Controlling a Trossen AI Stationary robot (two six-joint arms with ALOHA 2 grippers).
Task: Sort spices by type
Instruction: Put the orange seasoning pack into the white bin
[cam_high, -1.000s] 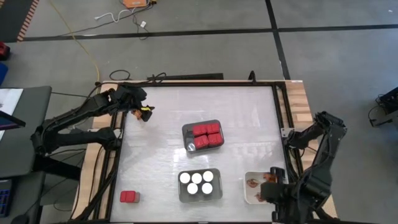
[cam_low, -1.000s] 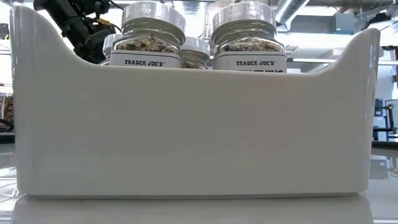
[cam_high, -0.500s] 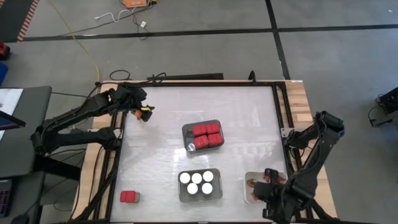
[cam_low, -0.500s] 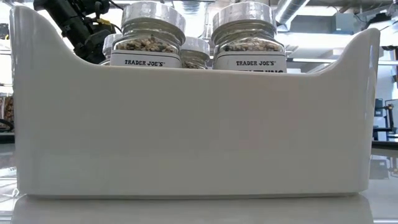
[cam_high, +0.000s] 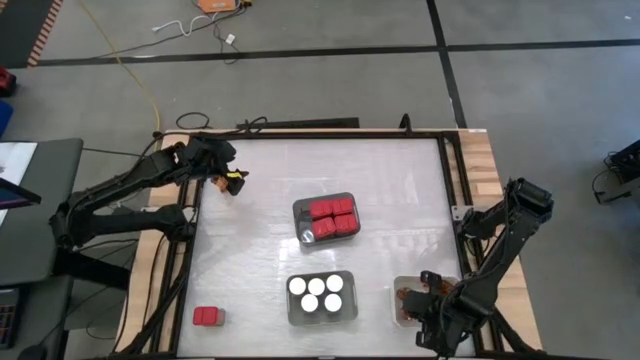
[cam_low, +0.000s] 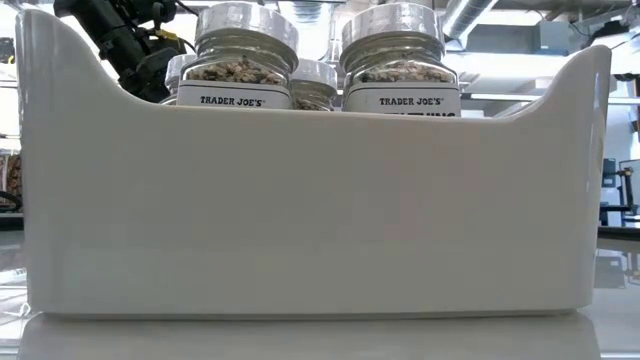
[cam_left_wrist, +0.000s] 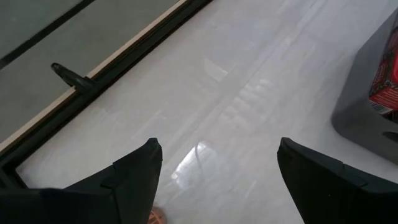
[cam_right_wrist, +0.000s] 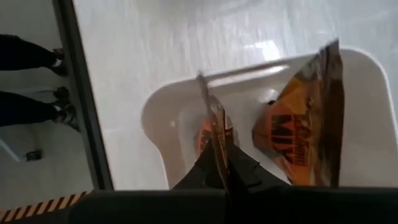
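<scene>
R claw (cam_right_wrist: 221, 163) lower, crinkly packet (cam_right_wrist: 214, 134) pinched.

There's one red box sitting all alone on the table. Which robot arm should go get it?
Probably the left. Its pincer is open and empty on the lone red box's side of the table. The right pincer is busy, shut on an orange packet over the white tray.

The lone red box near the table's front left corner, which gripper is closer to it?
Left, though not by much. The left gripper waits at the far left corner, up-table from the red box. The right gripper is across the table over the white tray.
</scene>
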